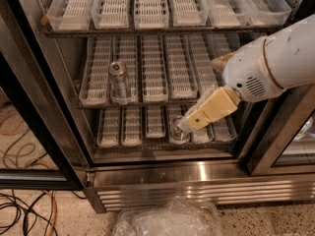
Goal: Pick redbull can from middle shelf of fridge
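camera view
target: one tall slim silver-blue redbull can (119,80), upright, near the front edge of the dark wire middle shelf (153,73), second lane from that worktop's left edge.
gripper: one cream-coloured gripper (190,122) on a white arm, low toward the right, in front of the rack below and well apart from the target.
grip state: open.
risk: it hangs just beside a shorter silver can (176,131), so it could take the wrong one.
risk: the slim can could topple if nudged on the way in.
counts: two cans; three racks showing in the steel-walled fridge (172,173); five lane trays plain on the worktop, a sixth partly behind the arm.
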Tool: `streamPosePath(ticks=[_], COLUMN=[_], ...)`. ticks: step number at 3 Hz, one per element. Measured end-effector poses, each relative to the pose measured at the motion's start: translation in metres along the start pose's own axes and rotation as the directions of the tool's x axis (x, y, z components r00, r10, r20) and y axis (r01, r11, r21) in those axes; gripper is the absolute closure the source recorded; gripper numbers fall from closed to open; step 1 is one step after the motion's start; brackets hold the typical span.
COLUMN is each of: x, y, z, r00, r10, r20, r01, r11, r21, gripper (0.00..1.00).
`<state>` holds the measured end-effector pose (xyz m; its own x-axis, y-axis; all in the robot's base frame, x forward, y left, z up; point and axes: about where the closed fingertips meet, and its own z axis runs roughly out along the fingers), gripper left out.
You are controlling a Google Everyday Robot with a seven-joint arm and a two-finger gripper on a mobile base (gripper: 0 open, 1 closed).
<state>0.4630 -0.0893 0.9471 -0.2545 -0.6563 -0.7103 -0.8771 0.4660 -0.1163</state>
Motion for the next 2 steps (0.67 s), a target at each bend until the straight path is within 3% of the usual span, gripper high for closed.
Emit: streamPosePath(ticks=[1,2], x=[0.000,-0.015], y=[0.000,0.006], z=[0.000,0.020], r00=[1.000,0.999], r10=[0.000,0.005], r20=[0.000,0.035], r01=[0.000,-0.005], r11=[1.0000,0.9998], r21=[0.000,0.017], gripper=[0.00,0.00])
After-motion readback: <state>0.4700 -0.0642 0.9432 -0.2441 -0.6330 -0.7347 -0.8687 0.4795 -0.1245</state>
